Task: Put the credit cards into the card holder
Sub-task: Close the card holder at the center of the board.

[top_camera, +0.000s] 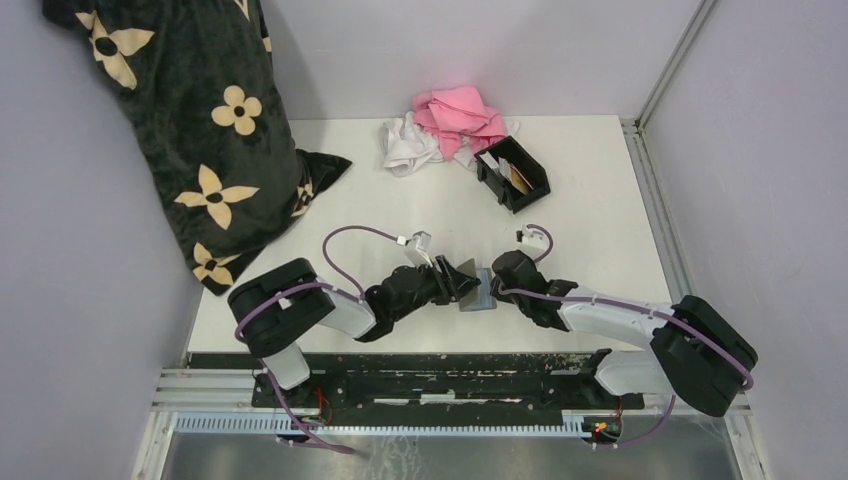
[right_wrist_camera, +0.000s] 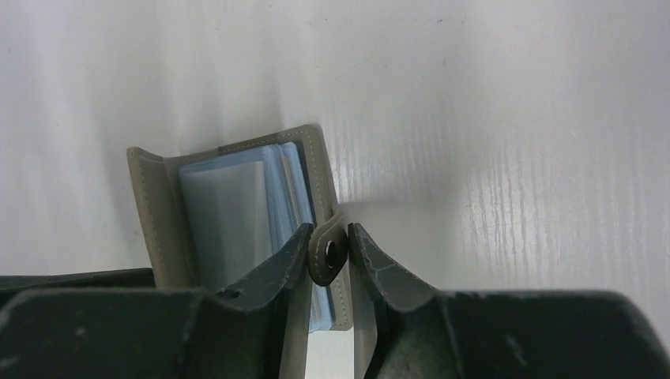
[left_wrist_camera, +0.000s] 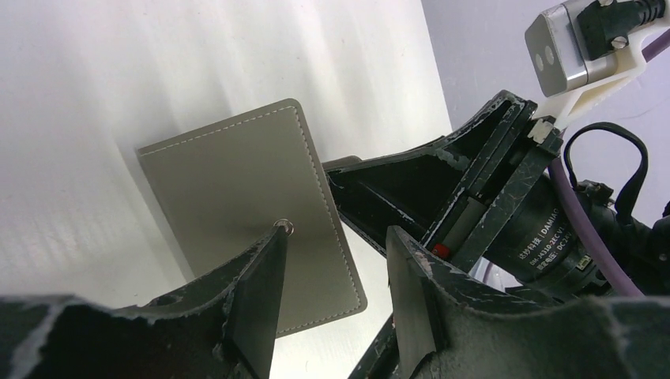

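The black open box [top_camera: 537, 186] stands at the back of the table, with a white card [top_camera: 492, 160] and a tan card [top_camera: 518, 177] upright in it. Near the front, a grey wallet [top_camera: 474, 296] stands partly open between both grippers. In the right wrist view its pale blue sleeves [right_wrist_camera: 278, 197] show, and my right gripper [right_wrist_camera: 328, 246] pinches the snap tab [right_wrist_camera: 326, 264] between its fingertips. My left gripper [left_wrist_camera: 336, 253] is open. One of its fingers [left_wrist_camera: 261, 284] lies against the wallet's grey outer cover [left_wrist_camera: 237, 189], by the snap stud. Whether a card sits in the sleeves is hidden.
A pink cloth [top_camera: 458, 112] and a white cloth [top_camera: 408, 148] lie bunched at the back beside the black box. A black pillow with cream flowers [top_camera: 210, 130] leans in the back left corner. Grey walls close in the table on three sides.
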